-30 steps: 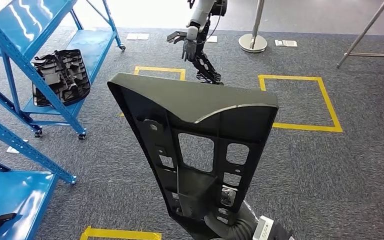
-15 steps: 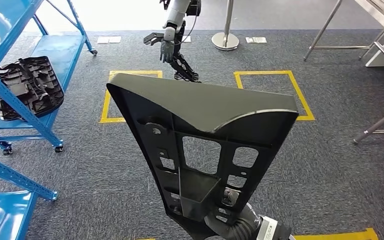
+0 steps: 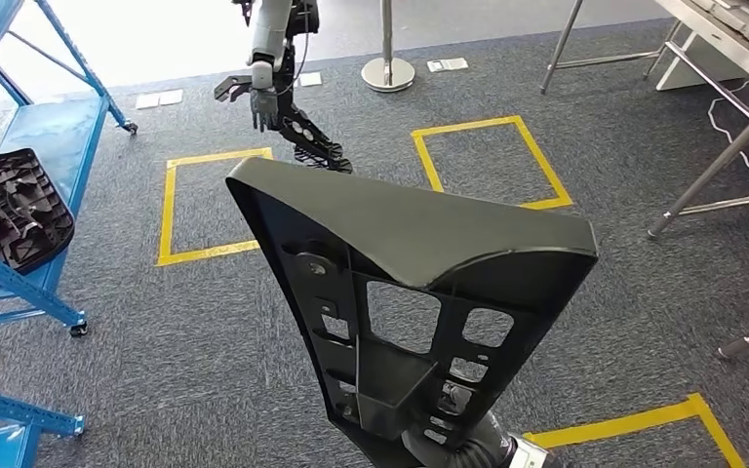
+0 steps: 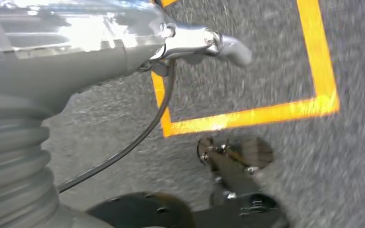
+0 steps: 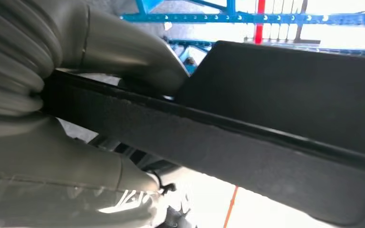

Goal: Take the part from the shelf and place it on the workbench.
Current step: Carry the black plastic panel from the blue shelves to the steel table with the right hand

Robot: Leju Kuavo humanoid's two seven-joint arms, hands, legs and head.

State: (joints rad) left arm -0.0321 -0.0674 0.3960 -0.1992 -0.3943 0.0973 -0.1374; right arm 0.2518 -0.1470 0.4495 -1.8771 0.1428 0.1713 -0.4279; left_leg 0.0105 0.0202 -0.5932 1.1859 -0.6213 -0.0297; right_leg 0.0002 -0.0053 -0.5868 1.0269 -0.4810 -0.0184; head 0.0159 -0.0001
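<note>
The right hand (image 5: 90,109) grips the black part (image 3: 405,292) at its narrow near end: in the right wrist view the thick grey thumb lies over one face of the part's edge (image 5: 247,142) and the rest of the hand closes under the other, so the part is clamped between them. In the head view the hand itself is hidden behind the part; only the ribbed grey wrist cover (image 3: 463,450) shows at the near edge, right below the part's tip.

From that grip the part rises and widens away from the robot, held upright in the air over the grey carpet (image 3: 634,292), its ribbed, cut-out side facing the head camera and its broad smooth flange on top.

The left hand (image 4: 204,40) hangs low over the carpet beside a yellow floor marking (image 4: 247,116); its fingers are blurred and I cannot tell whether they are spread or curled.

Farther out, a blue shelf (image 3: 49,146) stands at the far left with another black moulded part (image 3: 10,210) leaning on it. Another humanoid robot (image 3: 273,68) stands at the far side beyond two yellow floor squares (image 3: 492,161). The legs of a metal workbench (image 3: 731,127) stand at the far right.
</note>
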